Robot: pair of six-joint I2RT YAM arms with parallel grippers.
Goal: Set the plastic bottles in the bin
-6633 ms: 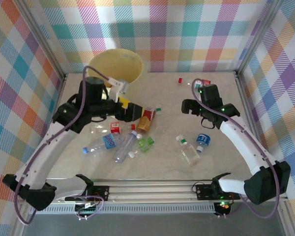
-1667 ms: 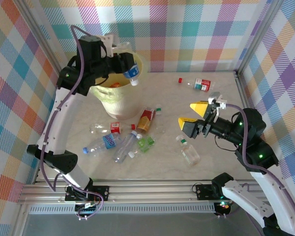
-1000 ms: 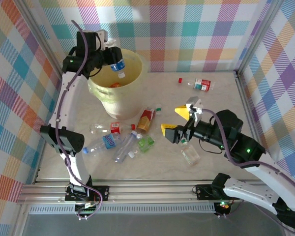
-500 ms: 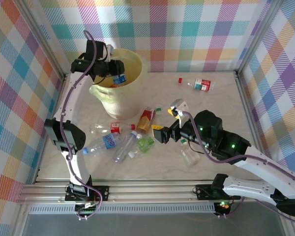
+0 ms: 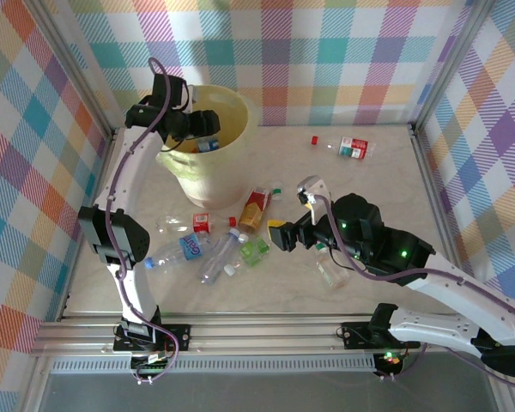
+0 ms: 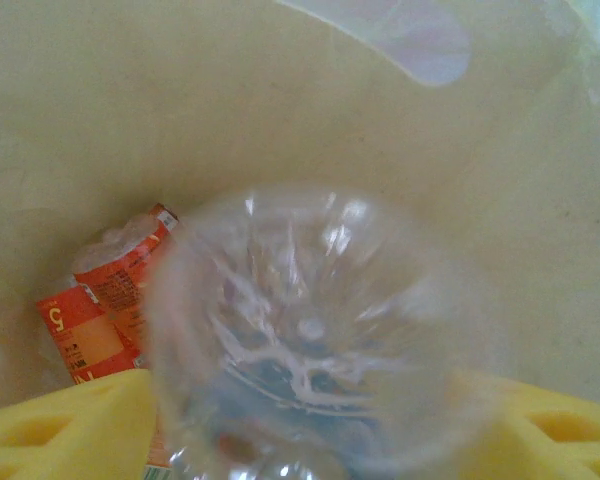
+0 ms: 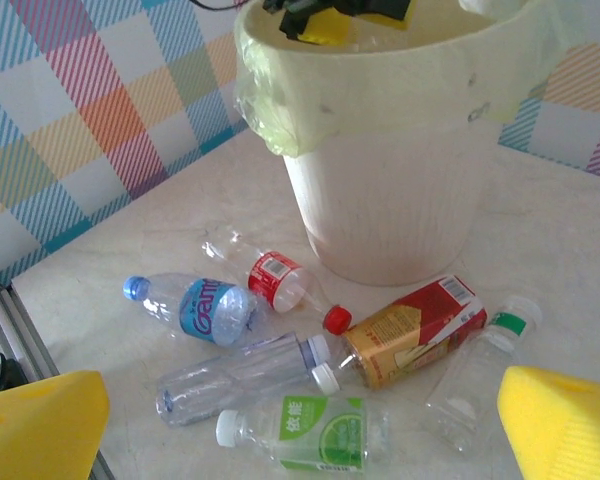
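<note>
Top external: left end effector (image 5: 199, 129) at the bin (image 5: 208, 184), right end effector (image 5: 292, 215) spread over the pile

Seen from above, the left end effector reached over the bin's rim, and a blue-labelled bottle (image 5: 209, 144) sat just beneath it, inside the bin's mouth. The left wrist camera looked onto that bottle's clear, blurred base, which lay between the two yellow pads (image 6: 60, 420). Whether the pads pinched it or stood clear of it could not be told. Farther below, against the bin's inner wall, lay a red-labelled bottle (image 6: 95, 325).

The right end effector hung above the bench (image 5: 395, 180) with its jaws wide apart and nothing between them. Below and ahead of it lay a loose pile on the bench:
- a blue-capped bottle (image 7: 195, 305)
- a small red-label bottle (image 7: 275, 280)
- a clear bottle (image 7: 245, 375)
- a green-label bottle (image 7: 310, 430)
- an orange-brown bottle (image 7: 415, 325)
- a green-capped bottle (image 7: 480, 370)

Beyond the pile stood the bin, its liner (image 7: 280, 120) folded over the rim. Well off to that end effector's right, near the far wall, lay one more bottle (image 5: 354, 148) beside a red cap (image 5: 314, 139).
</note>
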